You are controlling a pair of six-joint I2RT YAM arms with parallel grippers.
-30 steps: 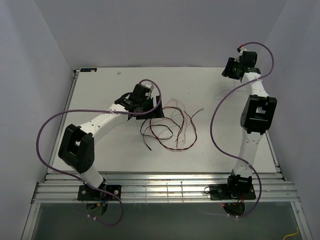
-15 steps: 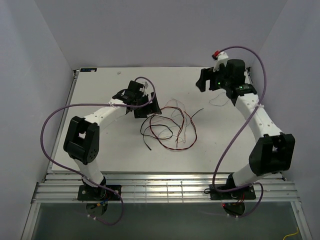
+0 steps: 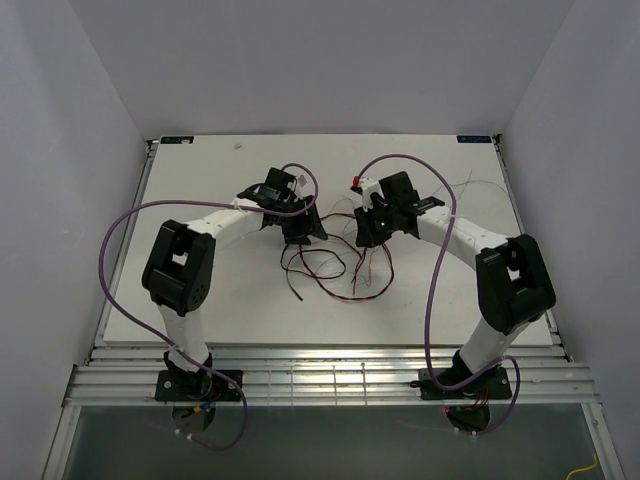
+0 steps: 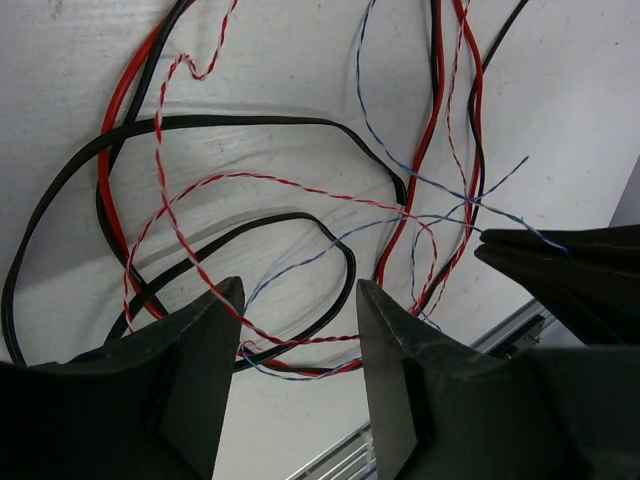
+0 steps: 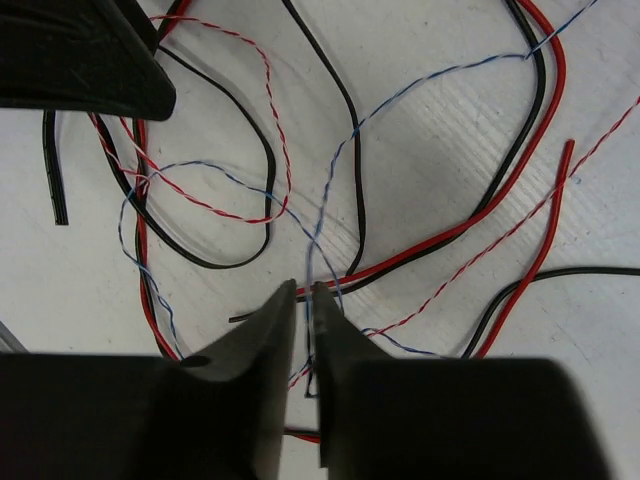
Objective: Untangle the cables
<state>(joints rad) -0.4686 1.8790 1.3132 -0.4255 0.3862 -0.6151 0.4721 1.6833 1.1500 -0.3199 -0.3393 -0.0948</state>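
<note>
The cables (image 3: 338,268) lie tangled on the white table (image 3: 200,300) between my two grippers. My left gripper (image 3: 300,230) hovers at the tangle's left edge, and in the left wrist view it (image 4: 298,300) stands open. A thin red-and-white twisted wire (image 4: 200,262) and a blue one cross the gap unclamped, beside black cable (image 4: 250,122) and red cable (image 4: 430,130). My right gripper (image 3: 368,234) is at the tangle's top right. In its own view it (image 5: 305,290) is shut on the pale blue-grey cable (image 5: 330,190), which runs up from its tips over black cable (image 5: 355,150) and red cable (image 5: 520,170).
Thick purple hoses (image 3: 430,290) loop off both arms above the table. A slatted metal rail (image 3: 320,375) runs along the near edge, and grey walls close in the left, right and back. The left gripper's dark finger (image 5: 80,60) shows in the right wrist view.
The right arm swung from the far right corner down to the tangle and closed on the blue-grey cable. The left gripper's jaws narrowed and its arm folded in.
</note>
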